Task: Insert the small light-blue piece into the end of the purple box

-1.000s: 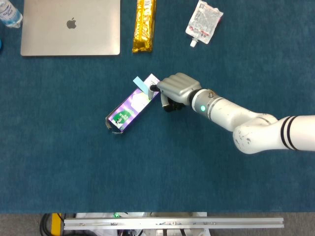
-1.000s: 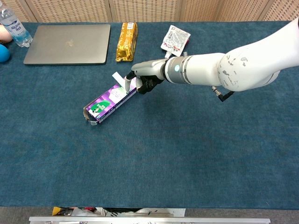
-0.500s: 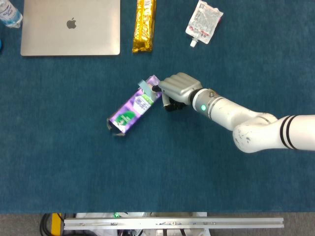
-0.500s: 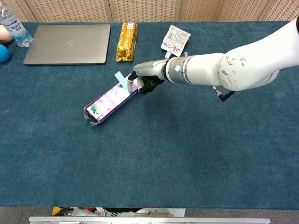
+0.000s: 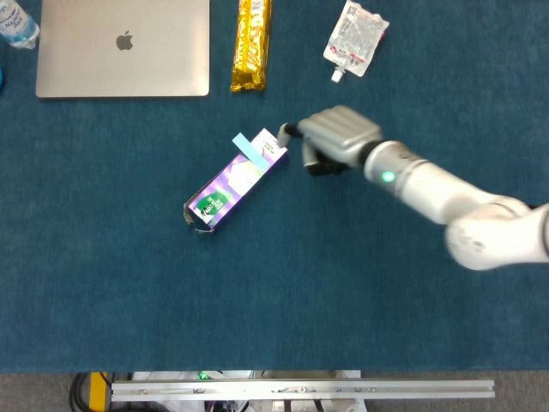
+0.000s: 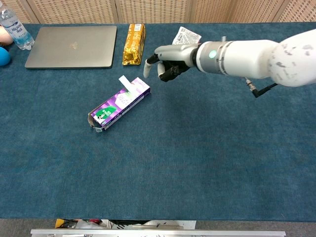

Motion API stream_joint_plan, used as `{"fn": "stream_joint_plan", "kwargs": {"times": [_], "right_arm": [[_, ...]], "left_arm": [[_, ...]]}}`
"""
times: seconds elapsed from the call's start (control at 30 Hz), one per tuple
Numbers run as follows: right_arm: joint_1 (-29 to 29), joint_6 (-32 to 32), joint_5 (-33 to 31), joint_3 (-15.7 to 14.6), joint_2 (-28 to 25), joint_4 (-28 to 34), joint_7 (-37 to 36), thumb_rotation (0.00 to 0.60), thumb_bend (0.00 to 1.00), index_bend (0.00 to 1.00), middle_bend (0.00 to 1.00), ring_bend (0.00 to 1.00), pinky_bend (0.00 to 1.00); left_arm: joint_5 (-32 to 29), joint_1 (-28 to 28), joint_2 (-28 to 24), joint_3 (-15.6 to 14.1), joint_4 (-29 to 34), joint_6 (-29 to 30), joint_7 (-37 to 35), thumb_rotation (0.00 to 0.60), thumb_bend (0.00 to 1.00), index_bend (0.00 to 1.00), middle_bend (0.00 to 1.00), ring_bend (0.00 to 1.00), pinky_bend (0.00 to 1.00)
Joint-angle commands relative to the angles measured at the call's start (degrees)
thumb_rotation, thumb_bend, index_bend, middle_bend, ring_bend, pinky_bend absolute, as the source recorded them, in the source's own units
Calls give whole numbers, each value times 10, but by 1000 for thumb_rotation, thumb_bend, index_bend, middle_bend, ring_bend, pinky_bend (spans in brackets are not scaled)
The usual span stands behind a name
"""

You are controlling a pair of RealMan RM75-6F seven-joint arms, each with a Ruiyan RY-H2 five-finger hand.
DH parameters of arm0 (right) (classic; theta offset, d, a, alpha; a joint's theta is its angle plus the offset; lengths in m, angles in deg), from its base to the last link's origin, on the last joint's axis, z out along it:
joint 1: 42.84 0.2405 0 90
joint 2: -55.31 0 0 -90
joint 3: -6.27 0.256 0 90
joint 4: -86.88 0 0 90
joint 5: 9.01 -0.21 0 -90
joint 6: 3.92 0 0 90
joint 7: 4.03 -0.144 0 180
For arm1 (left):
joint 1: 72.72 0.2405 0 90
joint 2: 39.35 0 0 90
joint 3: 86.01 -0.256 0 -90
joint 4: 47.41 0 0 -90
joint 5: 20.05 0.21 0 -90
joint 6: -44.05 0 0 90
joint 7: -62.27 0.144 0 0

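We see the purple box [image 5: 230, 182] lying flat on the blue table cover [image 5: 274, 292], a bit left of the middle; it lies slanted, with one end pointing near and left and the other end pointing far and right; the near left end looks open, with a flap sticking out; the small light-blue piece [image 5: 249, 147] sits at the far right end of the box, touching it and poking out past the top edge; we cannot tell how far it goes inside

We see the right hand [image 5: 334, 137] just to the right of the box's far end, not touching the box or the blue piece; in the chest view this hand [image 6: 170, 58] is up above the table; one finger [image 6: 146, 67] points out and down toward the box, and the other fingers are curled in under the palm; the hand holds nothing; the white arm [image 5: 463, 206] goes off to the right side

We cannot see the left hand in either view

Along the far side of the table we see a silver laptop [image 5: 123, 47] on the left, closed, with an apple mark on the lid; a gold snack bar [image 5: 250, 43] lies just right of the laptop; a white pouch with a spout [image 5: 354, 37] lies further right, well apart from the box; a water bottle [image 6: 13, 30] stands at the far left corner, and a blue ball [image 6: 4, 57] shows at the left edge, near the bottle
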State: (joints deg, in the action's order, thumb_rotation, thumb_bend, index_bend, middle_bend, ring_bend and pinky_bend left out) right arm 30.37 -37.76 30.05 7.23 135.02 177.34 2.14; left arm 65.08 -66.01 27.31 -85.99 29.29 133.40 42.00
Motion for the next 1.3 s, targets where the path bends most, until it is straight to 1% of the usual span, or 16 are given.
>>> {"fn": "stream_joint_plan", "kwargs": {"times": [0.03, 0.13, 0.2, 0.27, 0.4, 0.43, 0.5, 0.53, 0.57, 0.63, 0.73, 0.8, 0.9, 1.03, 1.17, 1.3], "right_arm": [[-58, -79, 36, -10, -68, 72, -4, 449, 967, 285, 1000, 1000, 1000], [-106, -158, 58, -20, -109, 122, 4, 451, 841, 285, 1000, 1000, 1000], [-144, -220, 75, -31, -134, 154, 14, 455, 798, 285, 990, 1000, 1000], [-183, -275, 98, -45, -160, 184, 26, 459, 776, 285, 940, 981, 1000], [-252, -344, 141, -73, -201, 216, 22, 460, 742, 285, 762, 790, 989], [-276, -365, 158, -83, -211, 218, 20, 459, 734, 285, 707, 735, 962], [-316, -402, 188, -101, -226, 216, 22, 460, 701, 285, 635, 659, 899], [-333, -418, 200, -107, -232, 214, 23, 461, 660, 285, 587, 604, 836], [-349, -434, 211, -113, -236, 212, 23, 462, 633, 285, 561, 574, 793], [-384, -466, 237, -121, -241, 202, 24, 465, 569, 285, 489, 488, 664], [-439, -527, 275, -131, -241, 171, 33, 470, 507, 285, 427, 397, 549], [-472, -564, 296, -131, -233, 143, 38, 470, 483, 285, 401, 358, 513], [-513, -597, 320, -130, -221, 109, 31, 470, 470, 285, 390, 334, 499], [-557, -612, 342, -133, -209, 82, 14, 470, 447, 285, 389, 324, 471], [-588, -605, 352, -128, -198, 65, -9, 471, 446, 281, 389, 322, 465], [-600, -594, 367, -119, -196, 58, -9, 470, 446, 277, 389, 321, 464]], "left_arm": [[0, -3, -1, 2, 2, -1, 3, 600, 358, 190, 192, 161, 121], [1, -7, -2, 4, 7, -3, 8, 600, 358, 191, 191, 161, 121], [2, -11, -3, 6, 12, -5, 14, 600, 358, 191, 192, 161, 121], [3, -16, -4, 8, 18, -8, 21, 600, 358, 190, 192, 161, 122], [6, -25, -7, 9, 29, -16, 34, 600, 358, 191, 192, 161, 121], [6, -28, -8, 10, 33, -19, 38, 600, 358, 191, 192, 161, 121], [8, -33, -10, 10, 40, -23, 47, 600, 358, 191, 192, 161, 121], [9, -35, -10, 10, 43, -24, 51, 600, 358, 191, 192, 161, 122], [10, -37, -11, 10, 46, -26, 55, 600, 358, 191, 192, 161, 121], [11, -42, -11, 10, 53, -31, 64, 600, 358, 191, 192, 161, 121], [13, -47, -12, 10, 62, -35, 76, 600, 358, 191, 192, 161, 121], [12, -49, -11, 11, 67, -34, 80, 600, 358, 190, 192, 161, 121], [13, -51, -12, 11, 74, -32, 87, 600, 358, 191, 192, 162, 121], [18, -51, -14, 10, 84, -26, 94, 600, 358, 191, 192, 161, 121], [19, -49, -13, 10, 90, -18, 97, 600, 358, 191, 192, 161, 121], [22, -49, -11, 9, 92, -14, 99, 600, 358, 191, 192, 161, 121]]}}
